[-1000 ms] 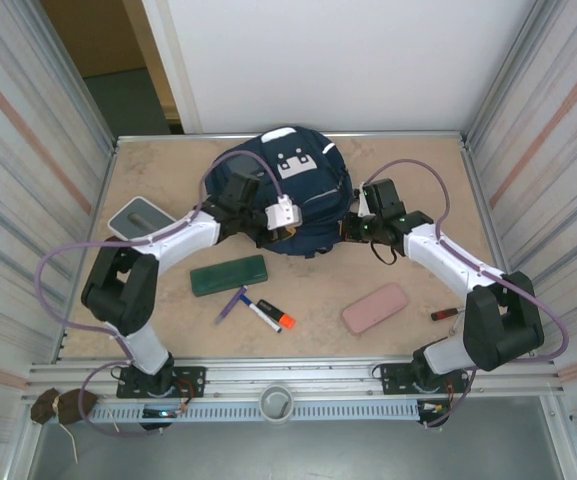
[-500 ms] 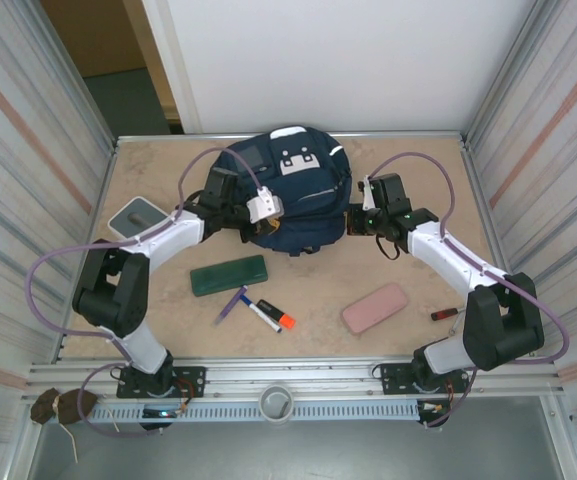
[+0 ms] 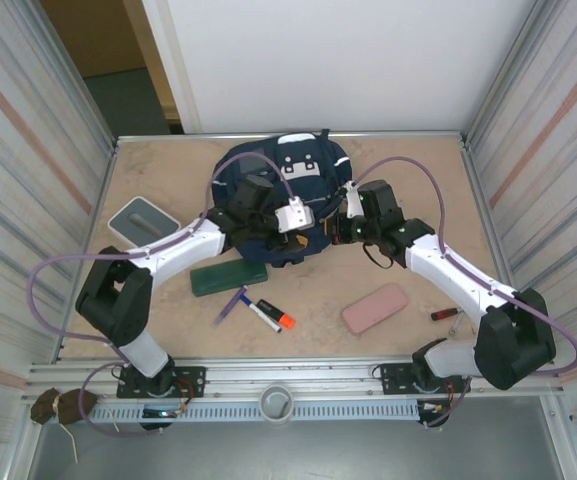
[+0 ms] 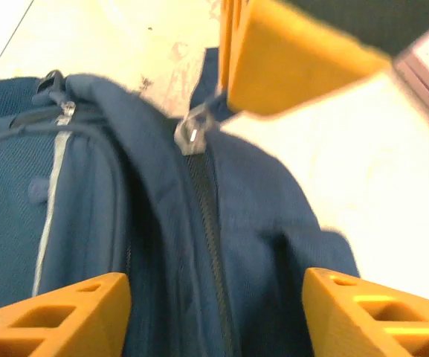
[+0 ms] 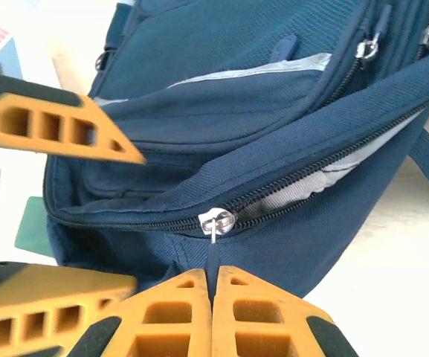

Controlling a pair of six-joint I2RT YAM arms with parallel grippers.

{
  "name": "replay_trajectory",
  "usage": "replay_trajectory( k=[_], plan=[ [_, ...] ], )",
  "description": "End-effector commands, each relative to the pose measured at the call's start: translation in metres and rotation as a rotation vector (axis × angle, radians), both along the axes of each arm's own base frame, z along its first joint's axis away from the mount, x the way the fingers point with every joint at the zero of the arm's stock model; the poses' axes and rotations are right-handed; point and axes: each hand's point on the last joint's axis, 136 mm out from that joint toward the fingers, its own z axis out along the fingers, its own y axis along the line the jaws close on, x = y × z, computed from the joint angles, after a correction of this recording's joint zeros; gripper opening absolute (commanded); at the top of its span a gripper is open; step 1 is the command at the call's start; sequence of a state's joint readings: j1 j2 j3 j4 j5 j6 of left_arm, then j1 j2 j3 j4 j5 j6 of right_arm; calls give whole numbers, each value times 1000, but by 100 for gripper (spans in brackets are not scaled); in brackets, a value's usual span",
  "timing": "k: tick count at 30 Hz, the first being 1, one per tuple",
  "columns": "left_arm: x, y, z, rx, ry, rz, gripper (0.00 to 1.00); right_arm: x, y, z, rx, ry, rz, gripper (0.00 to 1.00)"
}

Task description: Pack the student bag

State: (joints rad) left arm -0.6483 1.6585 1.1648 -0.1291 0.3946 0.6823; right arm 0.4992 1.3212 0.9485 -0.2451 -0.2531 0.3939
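Both arms swung inward; right tool [image 5: 214, 277] pinching zipper pull [image 5: 216, 222] (student bag [image 3: 316, 186]).

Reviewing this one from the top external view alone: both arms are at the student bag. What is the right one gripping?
Observer: The right gripper has its fingers shut on the zipper pull of the student bag.
Operator: Is that zipper open yet?
Observer: Partly; past the slider it is parted and grey lining shows.
Operator: And the left?
Observer: The left gripper is open, its fingers either side of a closed zipper stretch.
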Motion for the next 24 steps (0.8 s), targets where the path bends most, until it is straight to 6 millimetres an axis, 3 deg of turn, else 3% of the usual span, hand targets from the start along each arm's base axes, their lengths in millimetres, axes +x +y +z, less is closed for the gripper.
replay_trajectory(
  k=[1,4,7,9,14,17,24],
  plan=[
    [18,-4,2,40,-24,32,55,2,19,51,127,-112,38,0],
    [17,-8,3,43,-8,6,42,1,18,49,128,-109,30,0],
    [16,-7,5,36,-15,-20,17,2,12,44,102,-106,11,0],
    [15,-2,16,4,-16,-29,1,8,-4,34,40,-86,-50,0],
    [9,14,62,-159,-62,-67,0,23,-72,0,-162,-8,-290,0],
    [2,26,88,-270,-106,-98,0,29,-100,-11,-256,-5,-375,0],
    [0,47,114,-349,-157,-105,0,47,-125,-24,-327,0,-459,0]
  ],
)
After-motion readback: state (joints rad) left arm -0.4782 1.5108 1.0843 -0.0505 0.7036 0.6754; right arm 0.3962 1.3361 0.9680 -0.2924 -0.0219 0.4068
